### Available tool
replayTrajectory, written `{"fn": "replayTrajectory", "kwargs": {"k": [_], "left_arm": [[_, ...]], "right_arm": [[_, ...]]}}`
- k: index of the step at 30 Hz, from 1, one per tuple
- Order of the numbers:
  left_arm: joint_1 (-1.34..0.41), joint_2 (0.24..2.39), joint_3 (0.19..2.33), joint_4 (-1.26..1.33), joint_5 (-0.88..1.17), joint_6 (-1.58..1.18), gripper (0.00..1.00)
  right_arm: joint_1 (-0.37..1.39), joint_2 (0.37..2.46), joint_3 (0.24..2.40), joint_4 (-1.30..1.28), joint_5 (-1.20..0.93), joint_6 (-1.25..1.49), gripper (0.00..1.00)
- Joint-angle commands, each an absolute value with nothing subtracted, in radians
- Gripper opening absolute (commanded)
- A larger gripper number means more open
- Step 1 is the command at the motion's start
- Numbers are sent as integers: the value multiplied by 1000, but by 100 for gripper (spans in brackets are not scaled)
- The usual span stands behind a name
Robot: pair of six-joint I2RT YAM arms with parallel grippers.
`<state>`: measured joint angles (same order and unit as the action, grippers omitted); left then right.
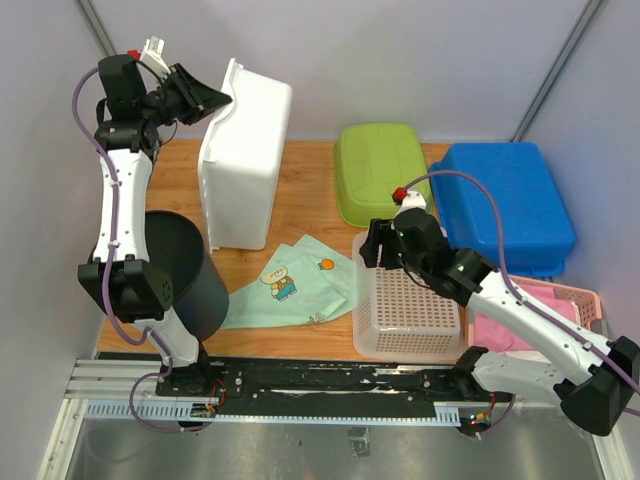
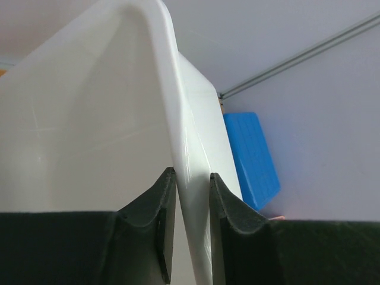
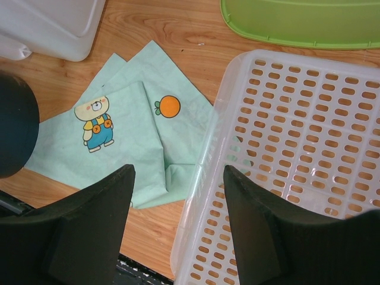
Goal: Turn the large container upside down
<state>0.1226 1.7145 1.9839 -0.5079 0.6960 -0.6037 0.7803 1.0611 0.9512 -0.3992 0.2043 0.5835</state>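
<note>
The large white container [image 1: 243,155] stands tipped on its side at the back left of the wooden table, its opening facing left. My left gripper [image 1: 222,100] is raised high and is shut on the container's upper rim [image 2: 193,178], one finger inside and one outside. My right gripper [image 1: 371,245] is open and empty, hovering over the left edge of the white perforated basket [image 3: 297,154]. A corner of the white container shows in the right wrist view [image 3: 50,27].
A black cylindrical bin [image 1: 180,270] stands at the front left. A green cloth with a bear print [image 1: 290,280] lies mid-table. An upside-down green tub [image 1: 385,170], a blue tub [image 1: 505,205] and a pink basket [image 1: 570,310] stand on the right.
</note>
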Motion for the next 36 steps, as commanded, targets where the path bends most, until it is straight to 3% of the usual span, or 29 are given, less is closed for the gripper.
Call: {"fn": "replayTrajectory", "kwargs": {"k": [1, 12, 24, 36], "left_arm": [[127, 1720, 1899, -479, 776, -654, 2], [26, 1625, 1628, 323, 879, -1364, 0], [23, 1650, 1601, 606, 690, -1741, 0], [67, 1690, 1317, 799, 570, -2001, 0]], "right_arm": [[766, 1051, 948, -381, 195, 608, 63], [767, 999, 921, -398, 211, 636, 62], [766, 970, 904, -407, 218, 658, 62], [766, 1043, 915, -270, 173, 690, 62]]}}
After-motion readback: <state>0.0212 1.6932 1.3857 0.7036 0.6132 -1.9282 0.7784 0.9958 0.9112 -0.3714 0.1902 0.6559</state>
